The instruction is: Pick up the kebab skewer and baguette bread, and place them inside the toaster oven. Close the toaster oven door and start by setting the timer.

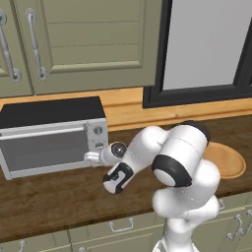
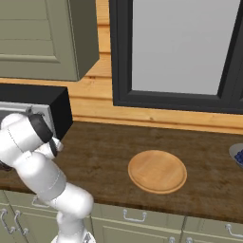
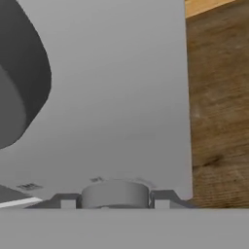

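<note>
Now we have the gripper [image 3: 115, 200] clamped on the oven's [image 1: 39, 118] lowest knob [image 3: 115, 193], door [image 1: 44, 147] shut, to set the timer

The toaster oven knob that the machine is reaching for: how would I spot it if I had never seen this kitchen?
Find the boxy silver toaster oven with a black top, at the left end of the wooden counter under the green cabinets. Its grey glass door is shut; right of it runs a column of round knobs. The end effector sits at the lowest knob, with two free knobs above.
</note>
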